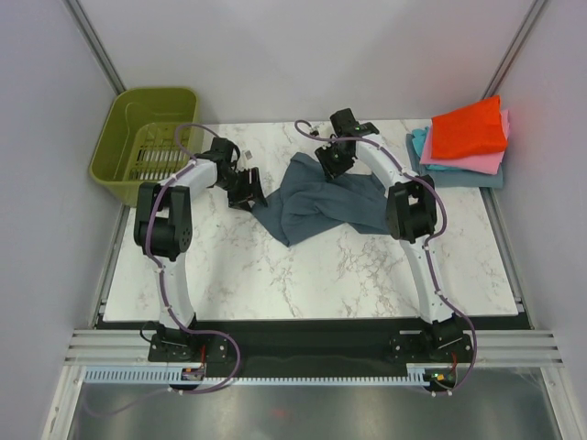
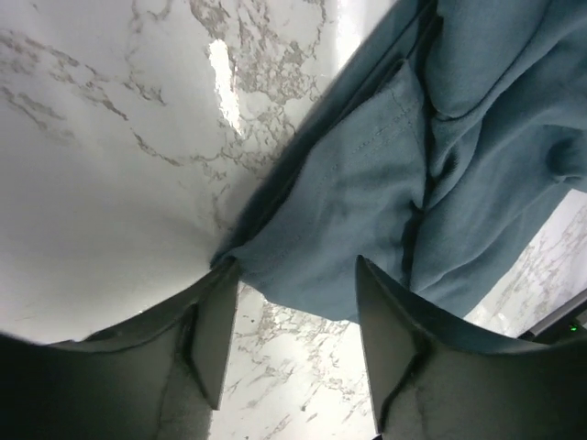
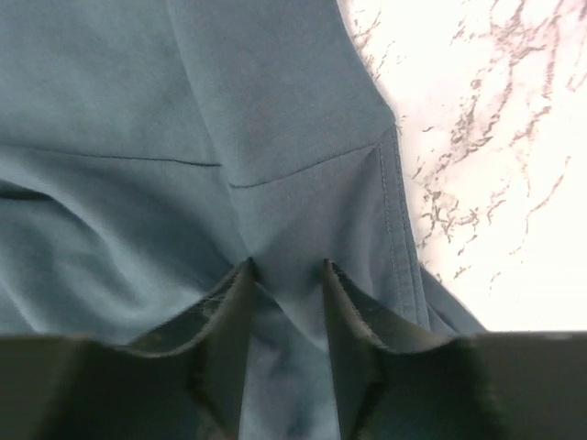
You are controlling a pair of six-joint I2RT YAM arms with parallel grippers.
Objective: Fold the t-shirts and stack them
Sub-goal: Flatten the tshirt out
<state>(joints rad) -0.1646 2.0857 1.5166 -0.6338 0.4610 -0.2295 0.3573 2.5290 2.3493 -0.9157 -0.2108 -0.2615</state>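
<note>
A slate blue-grey t-shirt (image 1: 316,209) lies crumpled on the middle of the marble table (image 1: 303,275). My left gripper (image 1: 251,194) is at the shirt's left edge. In the left wrist view this gripper (image 2: 292,275) is open, its fingertips straddling a hemmed corner of the t-shirt (image 2: 367,174), with bare marble between the fingers. My right gripper (image 1: 328,165) is down on the shirt's far edge. The right wrist view shows that gripper (image 3: 287,268) pressed into the t-shirt (image 3: 138,110), jaws partly apart with a ridge of cloth between them. Folded red-orange (image 1: 470,128), pink (image 1: 486,161) and teal (image 1: 424,145) t-shirts are stacked at the far right.
An olive-green plastic basket (image 1: 117,156) stands on the table's far left corner. Grey walls close in the back and sides. The arm bases are bolted to the near rail (image 1: 312,348).
</note>
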